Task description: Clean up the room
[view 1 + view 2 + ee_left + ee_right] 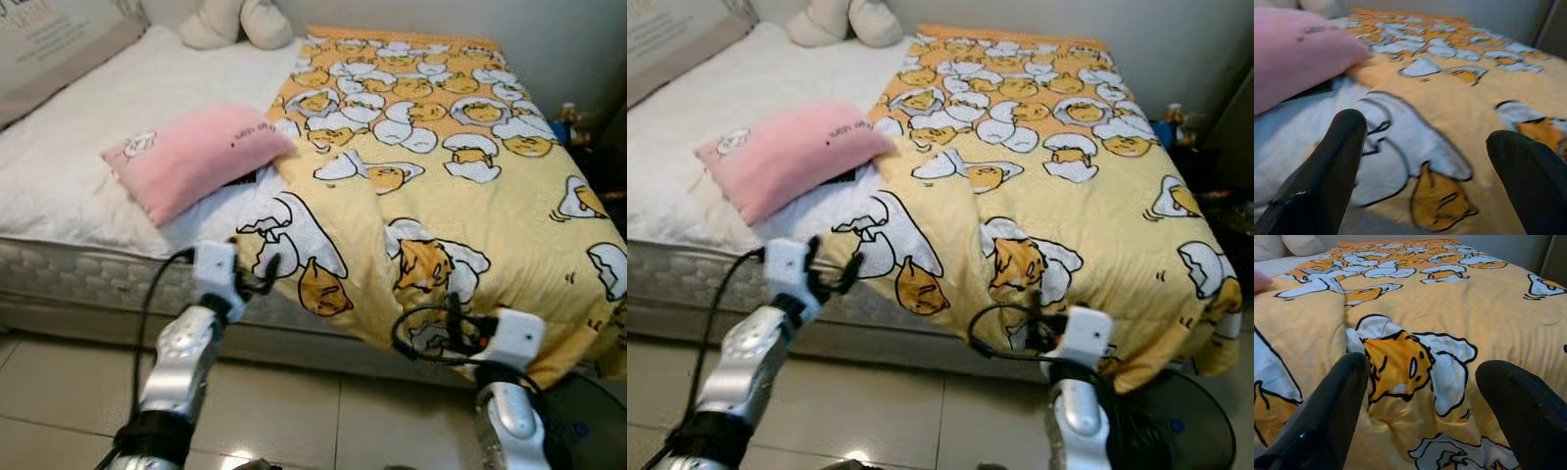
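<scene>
A yellow blanket (431,196) printed with egg cartoons covers the right half of the bed and hangs over its near edge. A pink pillow (196,157) lies on the white mattress (69,186), its corner touching the blanket's left edge. My left gripper (260,277) is open at the blanket's hanging near-left corner; in the left wrist view the left gripper (1425,127) has the blanket's edge between its spread fingers. My right gripper (453,328) is open against the blanket's overhanging front part; in the right wrist view the right gripper (1421,363) frames the cloth.
A cream plush toy (235,20) lies at the head of the bed by the wall. A dark fan base (1176,421) stands on the tiled floor at the bed's near right corner. Small items sit on a dark stand (588,137) at the far right.
</scene>
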`<state>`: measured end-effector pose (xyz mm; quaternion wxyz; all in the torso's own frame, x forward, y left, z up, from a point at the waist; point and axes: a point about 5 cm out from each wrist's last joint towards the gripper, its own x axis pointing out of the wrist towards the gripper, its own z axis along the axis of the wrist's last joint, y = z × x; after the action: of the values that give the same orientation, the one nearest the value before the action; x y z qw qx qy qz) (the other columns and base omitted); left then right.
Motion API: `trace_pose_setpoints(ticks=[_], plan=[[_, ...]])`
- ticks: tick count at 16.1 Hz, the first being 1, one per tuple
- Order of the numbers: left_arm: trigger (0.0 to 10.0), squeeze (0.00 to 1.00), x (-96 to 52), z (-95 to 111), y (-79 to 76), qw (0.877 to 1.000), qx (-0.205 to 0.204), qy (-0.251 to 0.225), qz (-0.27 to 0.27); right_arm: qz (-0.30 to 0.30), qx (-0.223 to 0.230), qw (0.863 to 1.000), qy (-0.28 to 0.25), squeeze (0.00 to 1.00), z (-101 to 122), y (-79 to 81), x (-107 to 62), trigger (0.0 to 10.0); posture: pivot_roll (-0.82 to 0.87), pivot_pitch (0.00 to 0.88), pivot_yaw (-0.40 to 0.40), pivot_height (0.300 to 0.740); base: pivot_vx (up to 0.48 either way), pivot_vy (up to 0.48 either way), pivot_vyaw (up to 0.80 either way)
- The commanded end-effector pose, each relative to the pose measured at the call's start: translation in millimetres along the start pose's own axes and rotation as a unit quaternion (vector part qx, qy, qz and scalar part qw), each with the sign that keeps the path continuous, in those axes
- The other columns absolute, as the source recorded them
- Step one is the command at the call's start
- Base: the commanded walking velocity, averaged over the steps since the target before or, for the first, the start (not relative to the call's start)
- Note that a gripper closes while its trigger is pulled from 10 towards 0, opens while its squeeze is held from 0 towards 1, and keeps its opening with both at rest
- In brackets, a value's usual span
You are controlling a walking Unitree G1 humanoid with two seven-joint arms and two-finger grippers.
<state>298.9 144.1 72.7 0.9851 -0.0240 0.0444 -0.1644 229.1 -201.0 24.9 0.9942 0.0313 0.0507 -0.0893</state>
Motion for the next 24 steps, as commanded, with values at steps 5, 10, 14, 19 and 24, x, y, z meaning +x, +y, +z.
trace_pose_setpoints(ticks=[5,10,14,19,24], plan=[[10.0,0.0,12.2,12.4,1.4,0.999,-0.022,-0.018,0.017,0.003,0.004,1.0,-0.03,0.0,18.2,2.2,14.4,10.0,-0.11,0.0,0.045,0.73,0.387,0.281,0.0],[10.0,0.0,14.9,10.9,2.4,0.999,-0.029,-0.015,0.026,0.011,-0.001,0.999,-0.032,0.0,22.2,4.3,20.8,10.0,-0.1,0.0,0.032,0.73,0.378,0.296,0.0],[10.0,0.0,15.0,9.2,-1.0,1.0,-0.005,-0.01,0.016,0.021,0.001,0.999,-0.027,0.0,21.1,9.2,25.5,10.0,-0.07,0.0,0.026,0.73,0.369,0.307,0.0],[10.0,0.0,13.2,7.5,1.0,1.0,-0.006,-0.006,0.019,0.032,0.002,0.999,-0.021,0.0,18.8,17.0,27.1,10.0,-0.06,0.0,0.022,0.73,0.379,0.292,0.0],[10.0,0.0,15.4,5.0,-4.9,1.0,-0.013,-0.001,0.013,0.031,0.006,0.999,-0.026,0.0,20.2,16.5,29.5,10.0,-0.07,0.0,0.034,0.73,0.376,0.297,0.0]])
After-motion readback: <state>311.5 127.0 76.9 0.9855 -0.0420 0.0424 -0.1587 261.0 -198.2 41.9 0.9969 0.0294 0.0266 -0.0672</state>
